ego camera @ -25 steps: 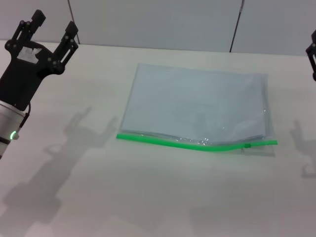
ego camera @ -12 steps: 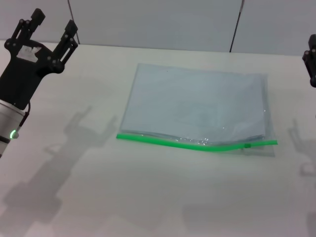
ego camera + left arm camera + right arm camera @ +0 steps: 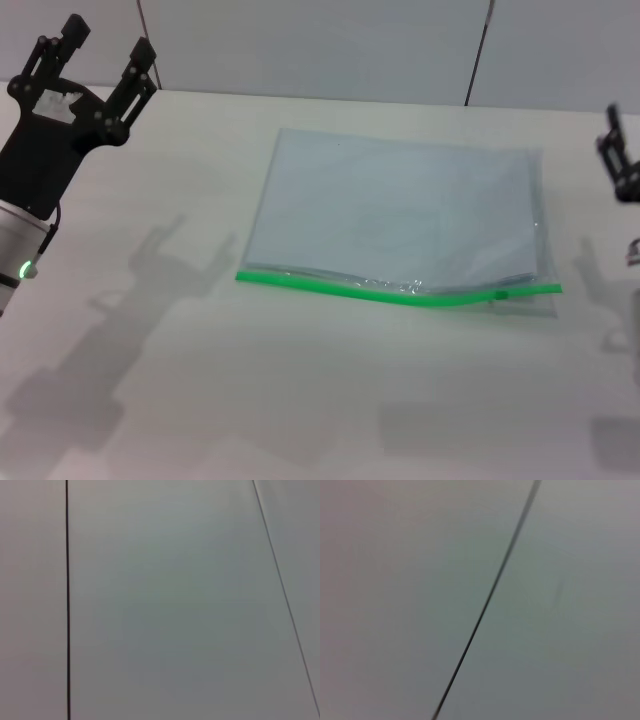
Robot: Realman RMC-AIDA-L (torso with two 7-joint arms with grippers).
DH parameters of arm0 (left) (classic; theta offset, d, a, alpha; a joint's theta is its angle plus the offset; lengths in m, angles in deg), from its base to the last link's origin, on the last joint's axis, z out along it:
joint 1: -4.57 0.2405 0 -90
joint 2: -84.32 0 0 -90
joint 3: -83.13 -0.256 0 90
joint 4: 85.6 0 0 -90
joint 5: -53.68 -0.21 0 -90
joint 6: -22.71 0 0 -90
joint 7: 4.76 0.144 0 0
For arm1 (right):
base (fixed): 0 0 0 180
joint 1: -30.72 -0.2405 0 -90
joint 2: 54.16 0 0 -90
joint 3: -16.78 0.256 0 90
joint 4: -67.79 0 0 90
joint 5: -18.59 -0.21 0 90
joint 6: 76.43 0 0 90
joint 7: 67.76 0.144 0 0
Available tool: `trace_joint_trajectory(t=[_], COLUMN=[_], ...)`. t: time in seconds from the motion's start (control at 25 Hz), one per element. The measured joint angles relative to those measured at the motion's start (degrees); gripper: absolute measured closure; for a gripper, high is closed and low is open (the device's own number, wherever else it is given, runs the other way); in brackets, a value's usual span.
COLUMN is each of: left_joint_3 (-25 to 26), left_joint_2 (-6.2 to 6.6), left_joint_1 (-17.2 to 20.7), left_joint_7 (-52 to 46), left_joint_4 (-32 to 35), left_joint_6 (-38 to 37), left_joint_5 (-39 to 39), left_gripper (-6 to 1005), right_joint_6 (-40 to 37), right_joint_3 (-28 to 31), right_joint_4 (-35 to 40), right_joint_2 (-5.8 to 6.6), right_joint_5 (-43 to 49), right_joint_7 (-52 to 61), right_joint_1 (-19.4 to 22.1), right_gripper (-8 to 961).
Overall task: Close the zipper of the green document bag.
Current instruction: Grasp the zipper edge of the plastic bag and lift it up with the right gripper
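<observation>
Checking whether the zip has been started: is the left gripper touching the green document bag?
Apart. The head view shows the left gripper raised at the table's far left, open, with bare table between it and the green document bag.

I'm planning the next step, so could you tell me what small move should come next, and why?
Probably bring the right gripper down toward the slider tab. The tab sits at the right end of the zipper, whose strip bulges near the middle, and both grippers are clear of the green document bag. The left gripper hangs with jaws open.

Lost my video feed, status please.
Left gripper open, raised far left. Right gripper at right edge. Green document bag flat, untouched; zipper slider near right end.
</observation>
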Motion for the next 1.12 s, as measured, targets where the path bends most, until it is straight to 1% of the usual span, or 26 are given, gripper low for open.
trace_joint_trajectory(t=[0.16, 0.4, 0.52, 0.76, 1.12], left_joint_3=[0.1, 0.3, 0.3, 0.3, 0.4], left_joint_2=[0.0, 0.05, 0.07, 0.09, 0.09], left_joint_1=[0.2, 0.3, 0.3, 0.4, 0.3], left_joint_7=[0.0, 0.0, 0.1, 0.2, 0.1], left_joint_4=[0.2, 0.3, 0.3, 0.2, 0.3], left_joint_6=[0.0, 0.0, 0.0, 0.0, 0.0], left_joint_5=[0.2, 0.4, 0.4, 0.4, 0.8], left_gripper=[333, 338, 340, 345, 351], right_joint_6=[5.4, 7.3, 9.6, 13.5, 19.7], right_joint_3=[0.1, 0.0, 0.0, 0.0, 0.0], right_joint_4=[0.0, -0.1, -0.1, 0.0, 0.5], right_joint_2=[-0.07, -0.18, -0.23, -0.24, -0.21], right_joint_5=[-0.1, -0.1, -0.1, -0.1, 0.3], right_joint_7=[-10.3, -23.8, -30.2, -36.5, -40.6], right_joint_1=[0.9, 2.7, 3.1, 3.7, 3.9], right_gripper=[187, 188, 189, 191, 194])
